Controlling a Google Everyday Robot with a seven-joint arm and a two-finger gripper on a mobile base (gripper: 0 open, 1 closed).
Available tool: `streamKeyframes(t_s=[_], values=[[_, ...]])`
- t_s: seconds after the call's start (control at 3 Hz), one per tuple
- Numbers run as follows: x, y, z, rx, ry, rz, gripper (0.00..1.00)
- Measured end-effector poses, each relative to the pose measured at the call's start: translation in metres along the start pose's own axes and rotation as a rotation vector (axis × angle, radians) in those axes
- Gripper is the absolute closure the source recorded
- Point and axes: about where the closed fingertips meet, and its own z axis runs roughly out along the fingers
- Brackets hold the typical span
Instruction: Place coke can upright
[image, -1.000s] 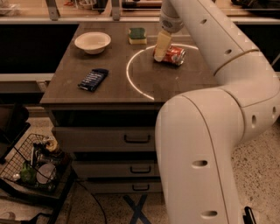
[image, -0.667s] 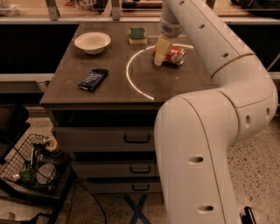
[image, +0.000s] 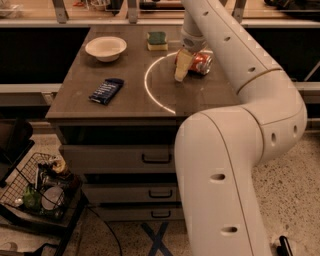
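Camera view
Can: the can lies on its side at the far right of the table, long axis roughly left to right.
Gripper: the gripper points down at the can's left end; its opening is unreadable, but it is not yet holding the can.
Surfaces: dented red metal can; smooth dark tabletop.
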Motion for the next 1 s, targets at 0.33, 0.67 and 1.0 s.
streamKeyframes(t_s=[0.33, 0.67, 1.0], values=[[-0.0013, -0.0001, 0.0019, -0.001, -0.002, -0.001, 0.41], [-0.002, -0.0012, -0.0016, -0.001, -0.002, -0.001, 0.64], [-0.002, -0.0013, -0.0028, -0.001, -0.002, 0.0, 0.87]])
